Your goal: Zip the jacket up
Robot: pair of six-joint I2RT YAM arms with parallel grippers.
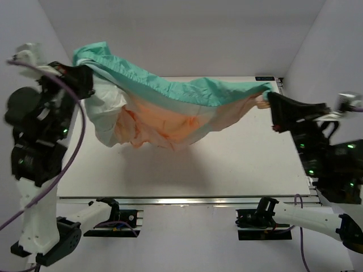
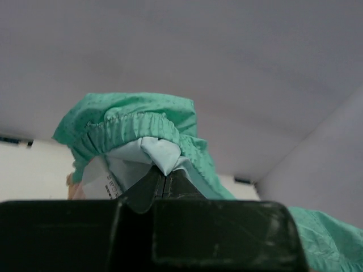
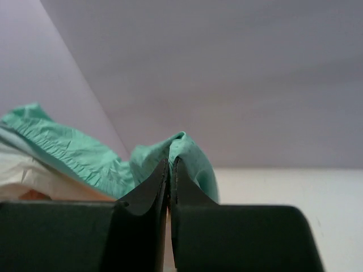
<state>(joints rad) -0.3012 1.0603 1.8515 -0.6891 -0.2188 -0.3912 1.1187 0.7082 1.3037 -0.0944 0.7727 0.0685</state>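
Observation:
The jacket (image 1: 170, 107) hangs in the air, stretched between my two grippers above the white table (image 1: 187, 170). Its teal hem runs along the top and the peach-orange part sags below. My left gripper (image 1: 88, 79) is shut on the jacket's left end; in the left wrist view the left gripper (image 2: 164, 174) pinches pale teal cloth of the jacket (image 2: 136, 127), with a white label beside it. My right gripper (image 1: 271, 101) is shut on the right end; in the right wrist view the right gripper (image 3: 171, 161) pinches a teal fold of the jacket (image 3: 195, 156). The zipper is not clearly visible.
White enclosure walls stand to the left, right and back. The table's front edge has a metal rail (image 1: 187, 200) with both arm bases (image 1: 122, 215) mounted under it. A purple cable (image 1: 74, 153) loops beside the left arm.

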